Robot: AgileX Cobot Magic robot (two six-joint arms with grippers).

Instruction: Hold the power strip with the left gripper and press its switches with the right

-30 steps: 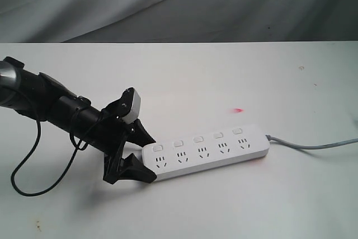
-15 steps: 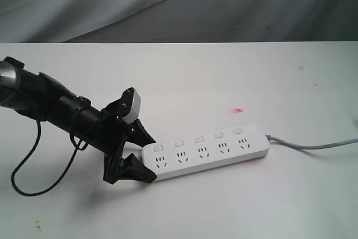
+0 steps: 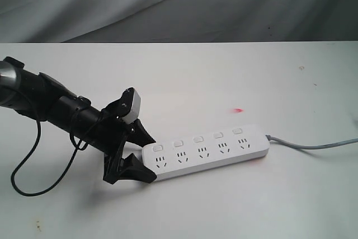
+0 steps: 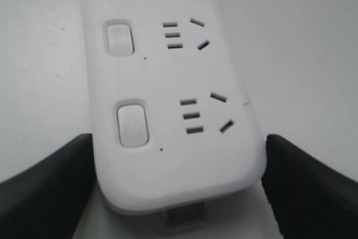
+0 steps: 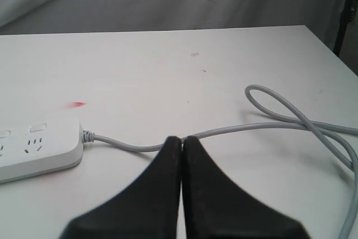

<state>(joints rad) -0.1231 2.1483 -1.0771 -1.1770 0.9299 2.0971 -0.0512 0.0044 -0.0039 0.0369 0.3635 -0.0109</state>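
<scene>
The white power strip (image 3: 207, 152) lies slanted on the white table, its switches (image 3: 198, 139) in a row above the sockets. My left gripper (image 3: 150, 158) reaches in from the left and clamps the strip's near end, one black finger on each long side. In the left wrist view the fingers (image 4: 61, 183) press against both edges of the strip (image 4: 168, 82), beside the last switch (image 4: 131, 124). My right gripper (image 5: 182, 139) is shut and empty. It hovers over the table past the strip's cable end (image 5: 33, 146) and is out of the exterior view.
The thin grey cable (image 3: 313, 145) runs off to the right and loops (image 5: 296, 121) on the table. A small red mark (image 3: 239, 109) sits behind the strip. A black wire (image 3: 25, 177) hangs from the left arm. A grey cloth backs the table.
</scene>
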